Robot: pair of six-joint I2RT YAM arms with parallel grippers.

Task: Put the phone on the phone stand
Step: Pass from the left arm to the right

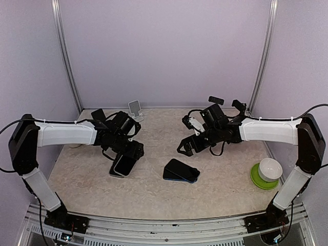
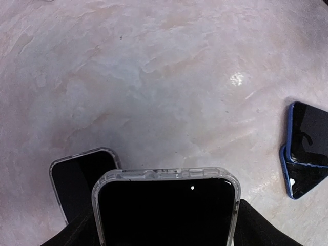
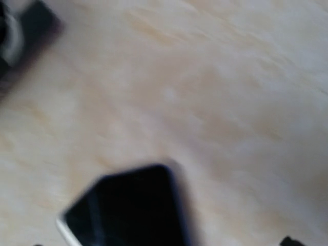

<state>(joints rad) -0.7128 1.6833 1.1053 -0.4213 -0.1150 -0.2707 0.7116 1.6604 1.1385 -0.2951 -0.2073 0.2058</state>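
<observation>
Fingers (image 2: 256,226) of the left gripper (image 1: 125,158) are clamped on the long edges of the clear-cased phone (image 2: 166,210). This phone sits low over the left-centre of the table (image 1: 154,197), with a second phone (image 2: 82,177) lying just beside it. The white phone stand (image 1: 135,108) stands at the rear of the table, well apart from the held phone. The right gripper (image 1: 187,148) hangs with its fingers spread and unloaded, near two stacked blue phones (image 1: 181,171); its wrist view is blurred.
</observation>
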